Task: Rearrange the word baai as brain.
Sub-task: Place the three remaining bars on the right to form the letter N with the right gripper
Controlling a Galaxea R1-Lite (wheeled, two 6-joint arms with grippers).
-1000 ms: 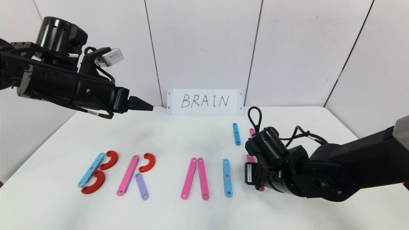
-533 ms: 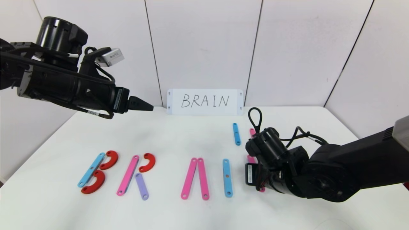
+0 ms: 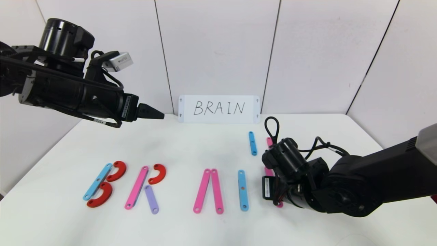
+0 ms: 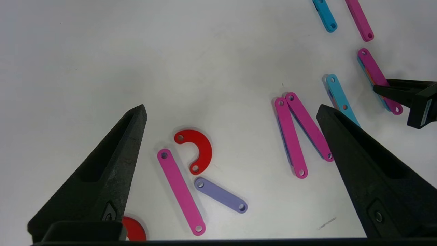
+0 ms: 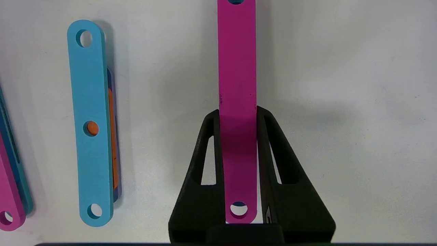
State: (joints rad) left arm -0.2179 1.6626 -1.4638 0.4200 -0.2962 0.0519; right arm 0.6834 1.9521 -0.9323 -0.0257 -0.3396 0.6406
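Right wrist view: right gripper (image 5: pixel 238 118) clamped on pink strip (image 5: pixel 237 68); narrow edge hold may slip, skewing placement; left gripper (image 4: pixel 232 112) open, aloft.

Flat on white table: word (image 3: pixel 164 186) of pink, blue, purple strips and red half-rings, reading B, R, A, I; rightmost pink strip (image 5: pixel 237 102) clamped

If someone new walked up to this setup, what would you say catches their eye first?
Probably the colourful strip letters spelling B, R, A, I across the white table, beneath the white card reading BRAIN at the back. Next, the right gripper, low at the row's right end, shut on a pink strip, while the left gripper hovers open above.
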